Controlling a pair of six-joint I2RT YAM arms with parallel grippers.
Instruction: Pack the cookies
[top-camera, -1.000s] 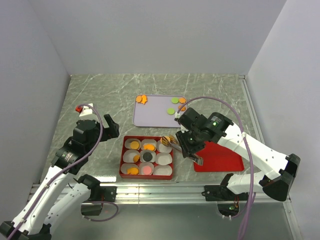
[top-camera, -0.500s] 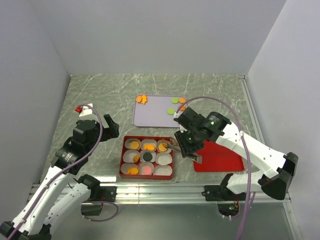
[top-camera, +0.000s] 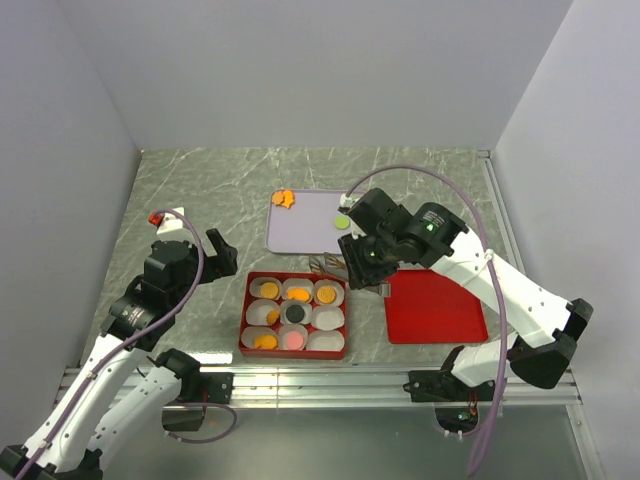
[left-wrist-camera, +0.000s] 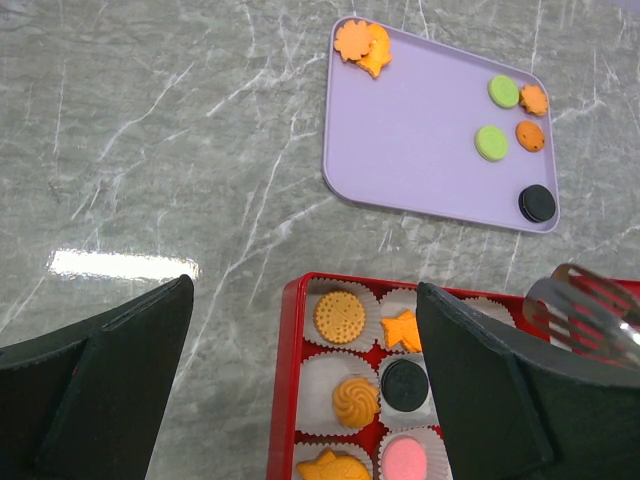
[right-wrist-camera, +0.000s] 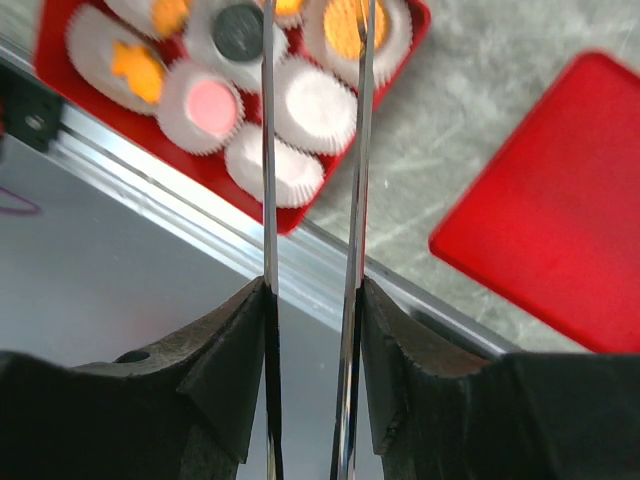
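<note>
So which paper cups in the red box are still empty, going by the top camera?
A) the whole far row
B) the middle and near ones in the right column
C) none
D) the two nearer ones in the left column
B: the red box has two bare white paper cups, middle right and near right; the other seven each hold one of the cookies.

No text, number, brand or sign is legible in any view. The cookies (left-wrist-camera: 340, 316) in the red box (left-wrist-camera: 287, 380) bear only moulded dots and swirls. A small pale mark beside a green light on the right arm (top-camera: 432, 228) is too small to read.
</note>
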